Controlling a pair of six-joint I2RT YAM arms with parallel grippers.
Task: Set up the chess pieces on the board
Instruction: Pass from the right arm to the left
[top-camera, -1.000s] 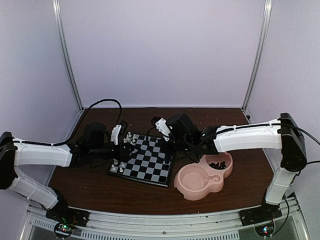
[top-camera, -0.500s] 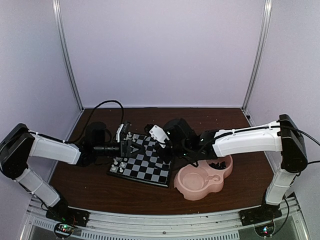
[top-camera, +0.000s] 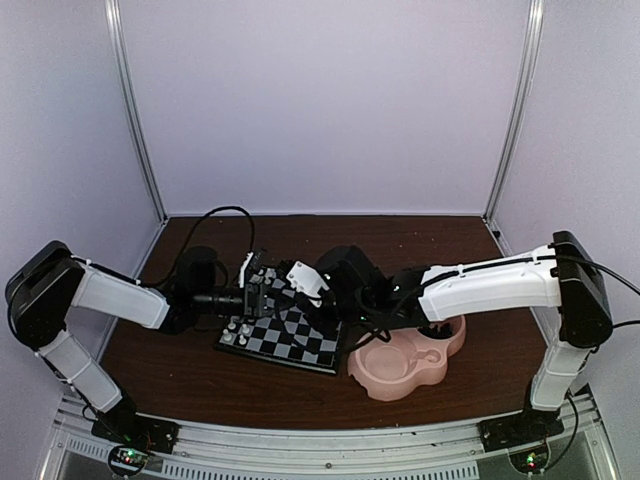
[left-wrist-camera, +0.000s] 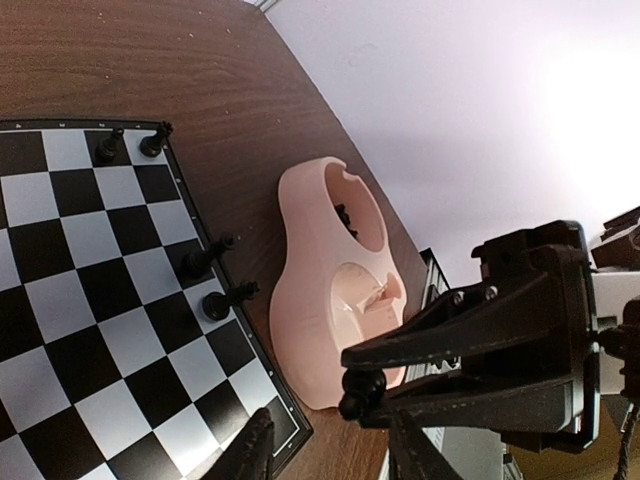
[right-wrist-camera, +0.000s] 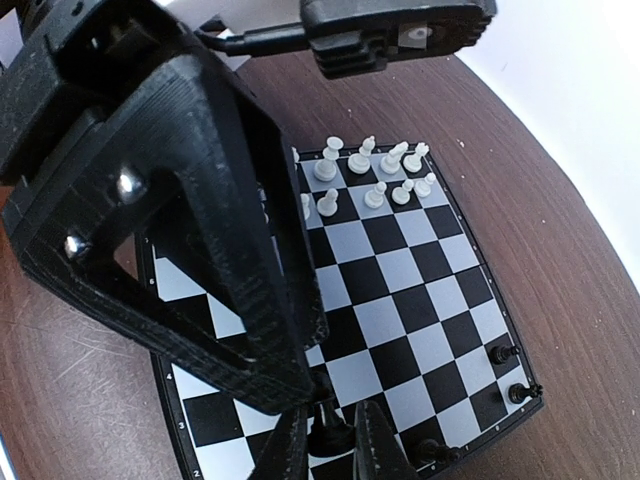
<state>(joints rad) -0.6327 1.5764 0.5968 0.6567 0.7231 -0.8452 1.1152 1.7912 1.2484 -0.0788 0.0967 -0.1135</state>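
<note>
The jaws of the right gripper (right-wrist-camera: 335, 448) are closed on a small black plastic chessman (left-wrist-camera: 360, 384), pinching it at the fingertips. This piece is hanging above the middle part of the small black-and-white checked chessboard (right-wrist-camera: 400, 270). The other black chessmen (left-wrist-camera: 205, 262) are standing along the right edge, so the free squares are lying just ahead of and below the jaws. Its long axis seems to be running along the fingers, but I am not sure.

The white plastic chessmen (right-wrist-camera: 375, 170) are standing together at the opposite edge. The right arm is the nearer one, since it is carrying the piece. The jaws of the left gripper (left-wrist-camera: 335, 455) are standing apart with nothing between them, just beside the right gripper, and this is crowding that spot.

The pink plastic double-bowl dish (left-wrist-camera: 300, 250) is lying on the dark wooden counter (left-wrist-camera: 120, 60) just beside the board. I cannot tell which kind of piece is held, nor how high it is hanging. In the right wrist view the left gripper's body is hiding much of the board.
</note>
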